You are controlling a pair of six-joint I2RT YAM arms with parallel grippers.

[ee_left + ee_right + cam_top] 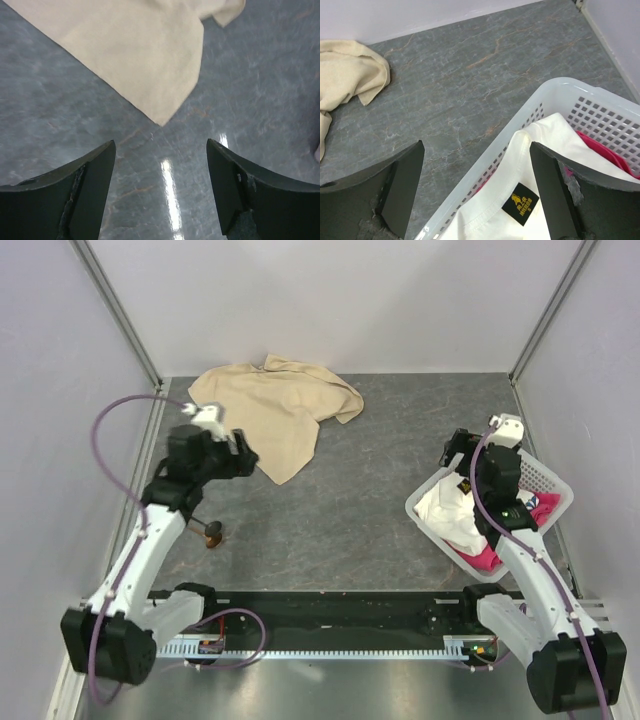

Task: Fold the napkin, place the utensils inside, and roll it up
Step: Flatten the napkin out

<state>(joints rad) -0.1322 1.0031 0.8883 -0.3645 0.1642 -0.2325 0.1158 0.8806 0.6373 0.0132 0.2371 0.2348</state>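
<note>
The beige napkin [278, 407] lies crumpled at the back left of the table; one corner of it points toward my left gripper [238, 457]. In the left wrist view the napkin [135, 45] fills the top, its corner just ahead of my open, empty gripper [160, 150]. The two utensils, one with a dark oval head and one with a brown head, lie on the table near the left arm. My right gripper [455, 452] is open and empty, above the white basket [552, 478]; in the right wrist view it [476, 150] hovers over the basket rim [520, 130].
The basket holds a white cloth [520, 200] with a black label and a pink-red cloth [487, 557]. Grey walls and metal posts enclose the table on three sides. A black rail runs along the near edge.
</note>
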